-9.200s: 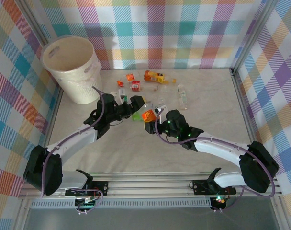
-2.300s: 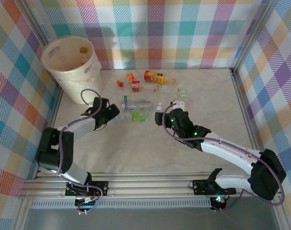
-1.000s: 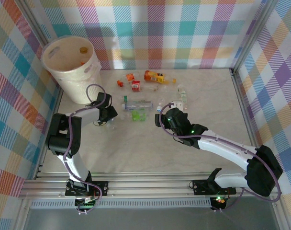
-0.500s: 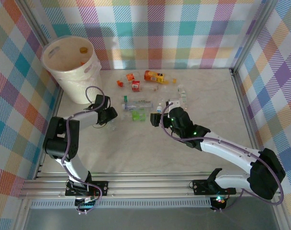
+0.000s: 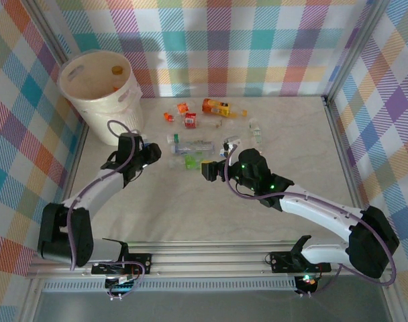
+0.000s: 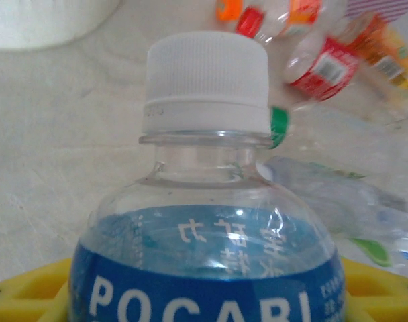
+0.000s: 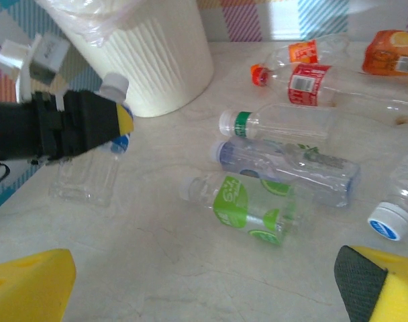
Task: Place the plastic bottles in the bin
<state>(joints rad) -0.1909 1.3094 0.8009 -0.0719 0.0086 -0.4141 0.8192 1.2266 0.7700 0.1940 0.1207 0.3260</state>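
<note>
My left gripper is shut on a blue-labelled plastic bottle with a white cap, held between its yellow fingers. In the right wrist view this bottle leans cap-up, in front of the bin. The cream bin holds at least one orange piece. My right gripper is open, with nothing between its fingers. A green-labelled bottle lies on the table just ahead of it. Behind that lie a clear bottle with a pale cap and a green-banded clear one.
Further back lie a red-labelled bottle, small orange-labelled ones and a larger orange bottle. A clear bottle with a blue-and-white cap lies to the right. Checked walls close the table on three sides.
My left gripper has closed on the blue-labelled bottle and shifted slightly left toward the bin. My right gripper has risen a little.
</note>
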